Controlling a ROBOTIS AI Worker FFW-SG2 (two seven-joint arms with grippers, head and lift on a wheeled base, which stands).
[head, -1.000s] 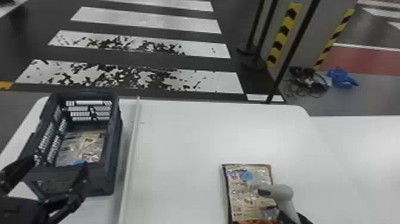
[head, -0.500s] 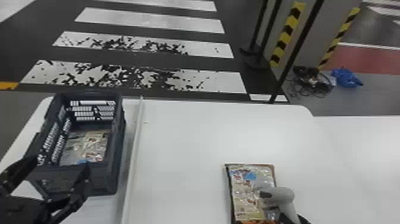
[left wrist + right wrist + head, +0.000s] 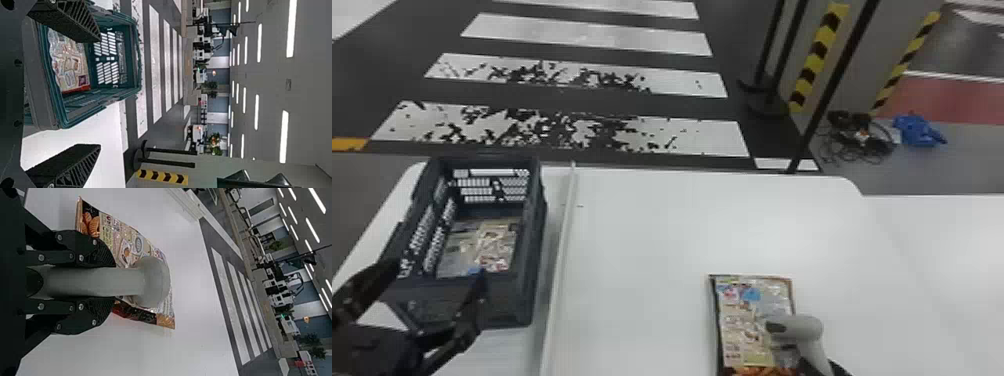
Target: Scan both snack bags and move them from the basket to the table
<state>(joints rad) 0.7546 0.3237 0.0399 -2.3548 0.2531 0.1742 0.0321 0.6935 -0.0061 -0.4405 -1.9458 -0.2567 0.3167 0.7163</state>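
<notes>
Grey, smooth and round-headed, a handheld scanner (image 3: pixel 804 330) is sitting clenched in the right black two-fingered gripper (image 3: pixel 838 369), with the fingers (image 3: pixel 102 258) pressing its handle from both sides in the right wrist view. Its head is hovering over a shiny, printed foil snack bag (image 3: pixel 739 320) that is lying flat on the white smooth-topped table (image 3: pixel 642 240). Another printed foil snack bag (image 3: pixel 494 242) is resting inside the dark rectangular plastic basket (image 3: pixel 509 302), which is standing on the table's left part, beside a long, thin white strip (image 3: pixel 559 270). At the basket's near end, the left black two-fingered gripper (image 3: pixel 439 272) is hanging released, its fingers standing wide apart, though whether it is touching the basket I cannot tell
</notes>
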